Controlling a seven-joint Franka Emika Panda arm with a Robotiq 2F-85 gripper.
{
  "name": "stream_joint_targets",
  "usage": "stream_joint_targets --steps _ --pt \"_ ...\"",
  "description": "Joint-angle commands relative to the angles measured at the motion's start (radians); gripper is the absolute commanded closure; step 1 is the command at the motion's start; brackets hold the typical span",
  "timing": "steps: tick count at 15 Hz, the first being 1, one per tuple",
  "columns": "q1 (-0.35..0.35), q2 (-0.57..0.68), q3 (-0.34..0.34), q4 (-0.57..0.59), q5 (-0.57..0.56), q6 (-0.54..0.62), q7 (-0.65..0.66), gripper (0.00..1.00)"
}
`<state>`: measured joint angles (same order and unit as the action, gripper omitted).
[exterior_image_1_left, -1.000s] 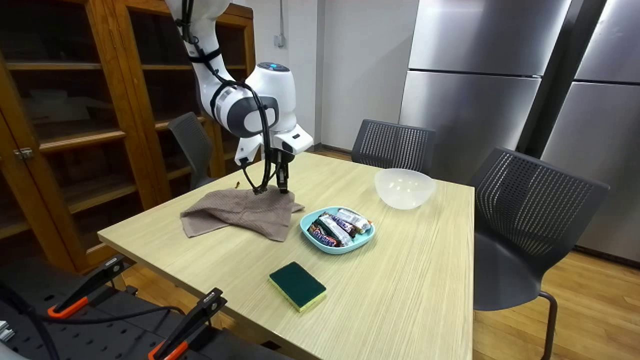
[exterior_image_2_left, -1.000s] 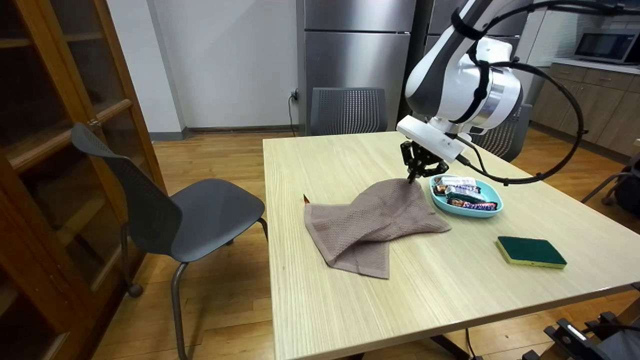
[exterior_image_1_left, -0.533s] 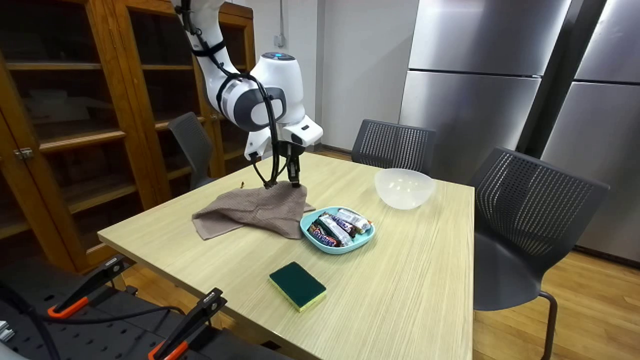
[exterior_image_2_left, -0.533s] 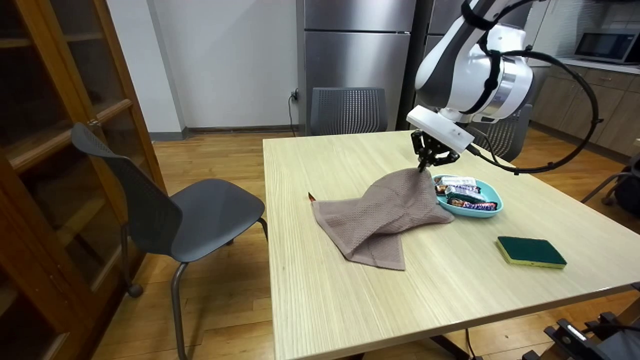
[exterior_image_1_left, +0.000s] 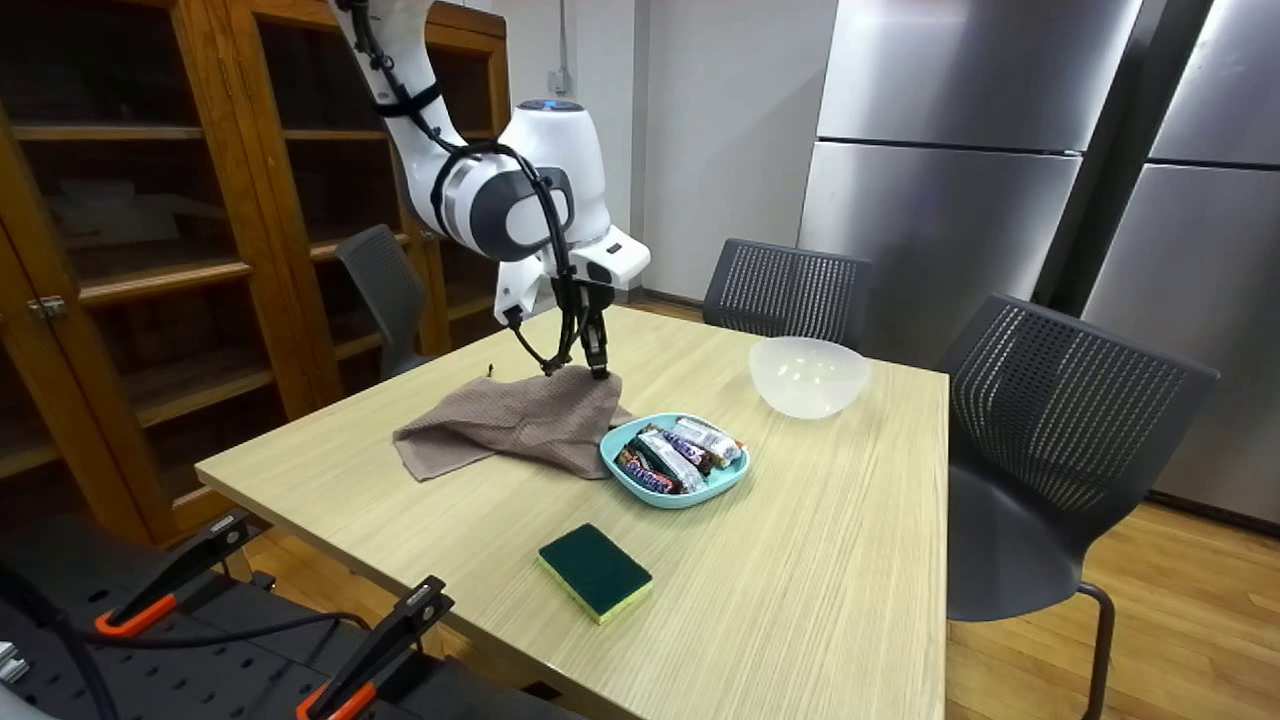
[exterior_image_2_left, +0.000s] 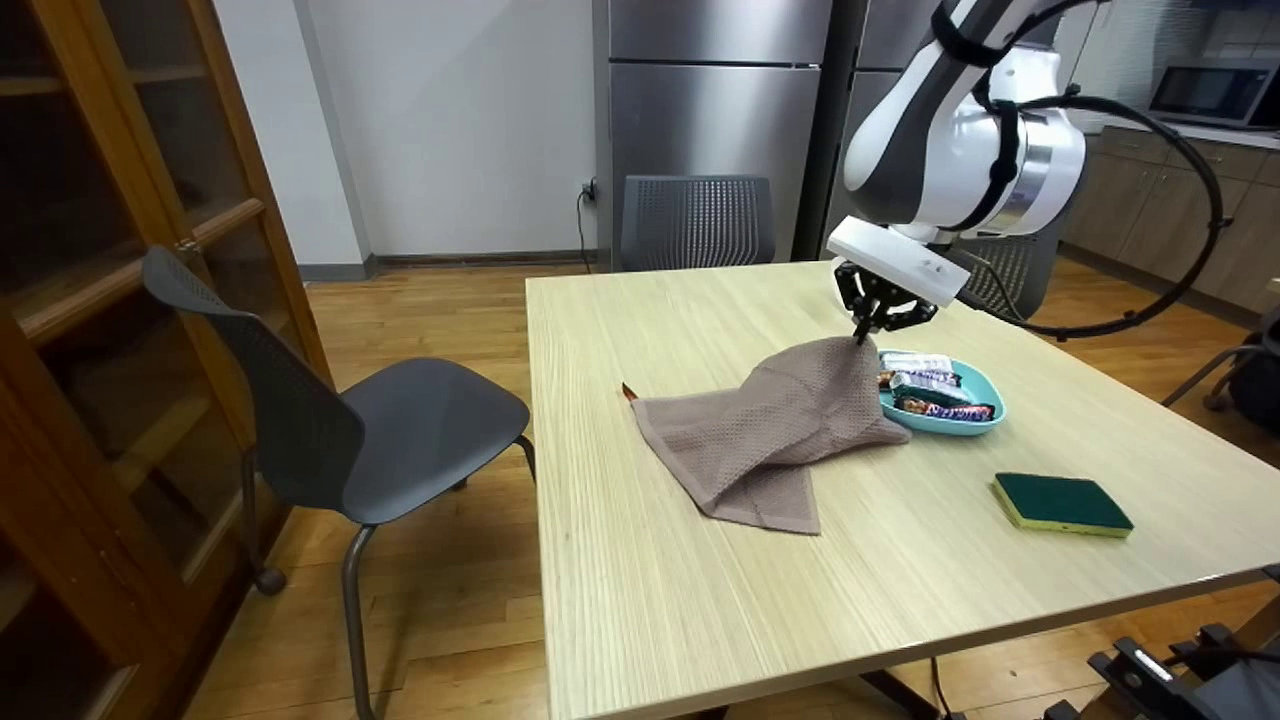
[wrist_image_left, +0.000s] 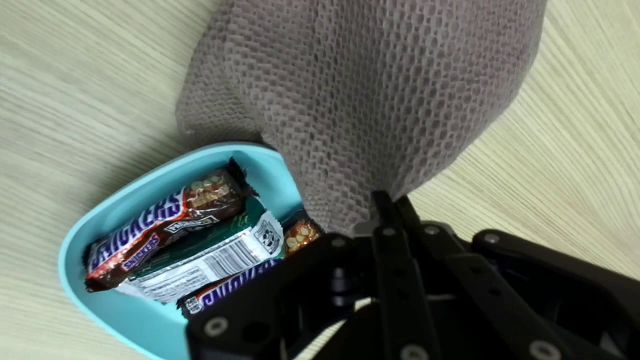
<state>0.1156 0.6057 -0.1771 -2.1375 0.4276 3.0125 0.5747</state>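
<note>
A brownish-grey waffle-weave cloth lies crumpled on the table in both exterior views (exterior_image_1_left: 530, 415) (exterior_image_2_left: 770, 430). One raised part of it is pinched by my gripper (wrist_image_left: 392, 197), whose narrow black fingertips are closed together on the fabric. In an exterior view the gripper (exterior_image_2_left: 860, 335) points down at the top of the cloth's fold. Close beside the cloth sits a light-blue dish (wrist_image_left: 75, 240) with several wrapped chocolate bars (wrist_image_left: 160, 220) in it. The cloth (wrist_image_left: 370, 90) hangs against the dish's rim in the wrist view and hides part of it.
A green and yellow sponge (exterior_image_1_left: 595, 570) lies nearer the table's front edge. A translucent white bowl (exterior_image_1_left: 808, 375) stands beyond the dish. At the cloth's far edge is a small pointed brown thing (exterior_image_2_left: 628, 391). Dark chairs (exterior_image_1_left: 1060, 450) surround the wooden table (exterior_image_1_left: 780, 600).
My gripper has drawn the cloth to the right in both exterior views, lifting its pinched part slightly. The small pointed thing has shifted along with it. Dish, sponge and bowl have stayed put.
</note>
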Motion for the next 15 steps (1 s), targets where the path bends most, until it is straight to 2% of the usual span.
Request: stream_joint_targets --steps 1,6,15 --pt "0.082 -0.056 -0.066 -0.071 -0.067 -0.023 0.029 1.00" --pt "0.112 -0.098 -0.078 -0.111 -0.082 -0.014 0.027 1.00" --pt "0.049 -0.201 -0.060 -0.137 -0.070 -0.030 0.019 1.00"
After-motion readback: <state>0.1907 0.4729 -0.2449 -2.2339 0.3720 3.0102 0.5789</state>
